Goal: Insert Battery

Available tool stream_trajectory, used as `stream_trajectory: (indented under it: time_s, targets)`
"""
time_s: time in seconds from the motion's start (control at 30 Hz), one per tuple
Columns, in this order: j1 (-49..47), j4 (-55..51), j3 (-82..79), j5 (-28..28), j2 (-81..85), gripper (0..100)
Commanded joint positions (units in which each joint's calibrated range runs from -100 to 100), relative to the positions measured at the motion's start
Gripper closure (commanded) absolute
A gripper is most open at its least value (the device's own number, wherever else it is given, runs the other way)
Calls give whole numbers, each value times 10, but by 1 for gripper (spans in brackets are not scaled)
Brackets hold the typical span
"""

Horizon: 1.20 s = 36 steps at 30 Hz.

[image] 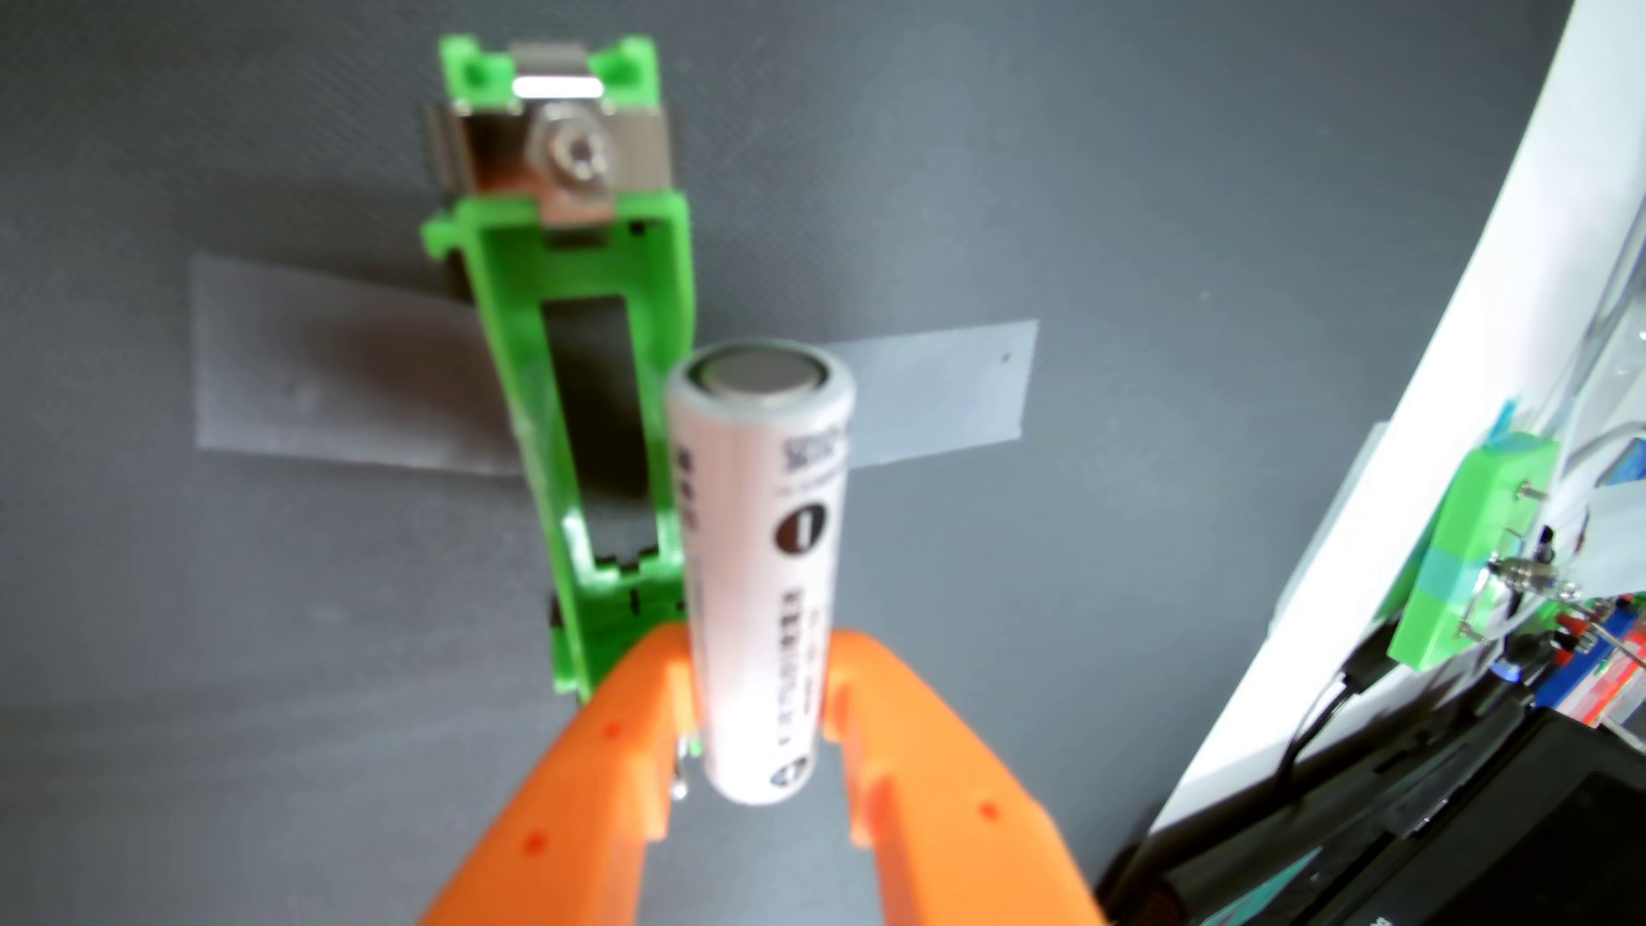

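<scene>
1. 1 battery (761,570), white cylindrical cell, is pinched near its lower part between the 2 orange fingers (615,757) of the gripper (757,712); jaws are closed to cell width, nothing else held.
2. Cell sits just right of the green holder (570,374) in the wrist view, roughly parallel to the slot but not over it; flat end faces the metal contact (561,165).
3. Holder is fixed to the grey mat (267,623) by tape (312,374) on both sides.
4. Risk: lateral offset. Lowering from here would likely land the cell on the holder's right wall, not in the slot.
5. Risk: grip is low on the cell, so wall contact could pivot it in the jaws.
6. Risk: tape may peel if the cell pushes the holder sideways.
7. Polarity can be read; a minus mark shows near the flat end.
</scene>
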State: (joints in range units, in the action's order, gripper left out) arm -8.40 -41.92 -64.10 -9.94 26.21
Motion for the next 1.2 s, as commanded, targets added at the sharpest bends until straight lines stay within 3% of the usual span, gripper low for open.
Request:
stream_trajectory:
  time_s: [0.0,1.17]
  targets:
    - [-27,5,15,3,14,98]
    - [-9,-4,6,2,14,98]
